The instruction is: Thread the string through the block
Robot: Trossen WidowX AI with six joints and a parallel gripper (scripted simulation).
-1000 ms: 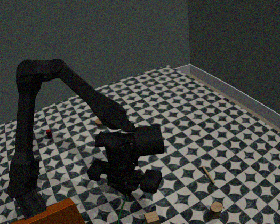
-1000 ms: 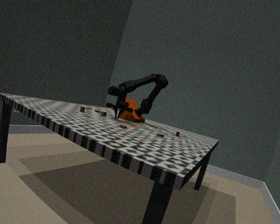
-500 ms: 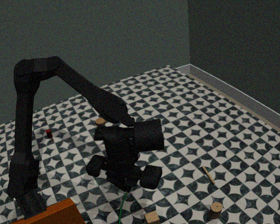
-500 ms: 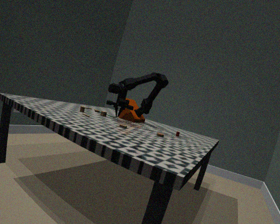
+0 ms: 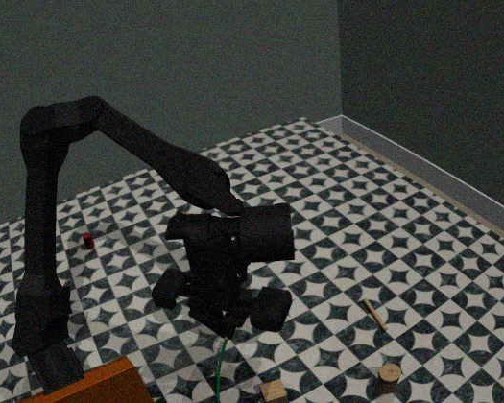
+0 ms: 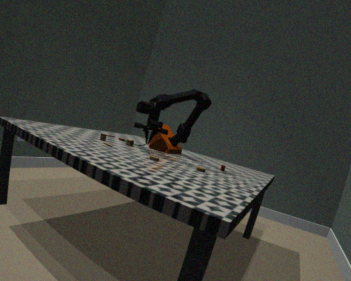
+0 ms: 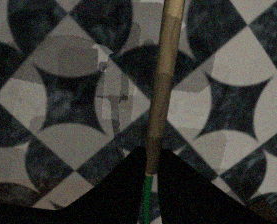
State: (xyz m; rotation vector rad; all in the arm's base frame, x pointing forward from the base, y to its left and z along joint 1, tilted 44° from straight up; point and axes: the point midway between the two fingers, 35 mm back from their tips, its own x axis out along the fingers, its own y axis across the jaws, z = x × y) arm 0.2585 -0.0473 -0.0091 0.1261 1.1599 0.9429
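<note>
One gripper (image 5: 227, 336) (image 6: 147, 143) (image 7: 150, 156) | pinches wooden stick (image 7: 164, 75) at its green string (image 5: 218, 367) (image 7: 147, 197) end | likely leaving the far end free for threading

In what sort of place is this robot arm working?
Probably a plain indoor room set up as a robot test space: grey-green walls with pale skirting boards, a pattern-topped table, and an arm mounted on an orange base.
</note>
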